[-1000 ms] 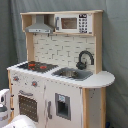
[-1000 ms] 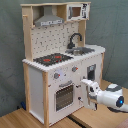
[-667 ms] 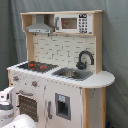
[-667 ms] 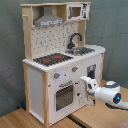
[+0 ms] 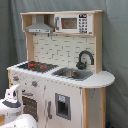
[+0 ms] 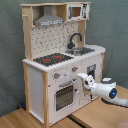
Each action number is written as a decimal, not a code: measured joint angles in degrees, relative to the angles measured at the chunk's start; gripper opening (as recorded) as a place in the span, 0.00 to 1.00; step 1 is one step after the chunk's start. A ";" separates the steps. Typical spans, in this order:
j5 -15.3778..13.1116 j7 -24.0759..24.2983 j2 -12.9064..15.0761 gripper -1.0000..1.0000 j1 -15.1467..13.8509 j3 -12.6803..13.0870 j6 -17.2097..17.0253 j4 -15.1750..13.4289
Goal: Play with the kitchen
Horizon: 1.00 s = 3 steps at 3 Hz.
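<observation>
Grey curtain (image 5: pixel 115 45) hung behind everything I could see in both exterior views, and in the second exterior view a light wooden floor (image 6: pixel 20 120) lay under the set. On it stood the toy kitchen (image 6: pixel 60 65), tall, white and pale wood, filling most of each picture. From my seat the first exterior view gave me its sink side: the rounded counter end (image 5: pixel 102 79), the small white door with a dark window (image 5: pixel 62 105) below the sink (image 5: pixel 72 74), and the microwave (image 5: pixel 74 23) with its keypad. The second exterior view showed the plain white side panel (image 6: pixel 34 90) and the oven door (image 6: pixel 65 95) face on. Both showed the grey hood (image 5: pixel 40 25), the black stovetop (image 6: pixel 52 59) with red rings and the black faucet (image 6: pixel 74 39).

The arm (image 6: pixel 107 91) reached in from the second exterior view's right, its gripper (image 6: pixel 82 77) just beside the oven front near the knobs (image 6: pixel 56 76); I could not tell how its fingers stood. The first exterior view caught only the arm's white body low at the first exterior view's left.
</observation>
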 joint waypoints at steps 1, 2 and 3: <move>0.02 -1.70 0.00 1.00 -4.16 -0.05 3.80 0.76; 0.66 -1.88 0.00 1.00 -8.60 -0.02 3.83 4.34; 1.37 -0.99 0.00 1.00 -8.60 0.41 3.46 4.87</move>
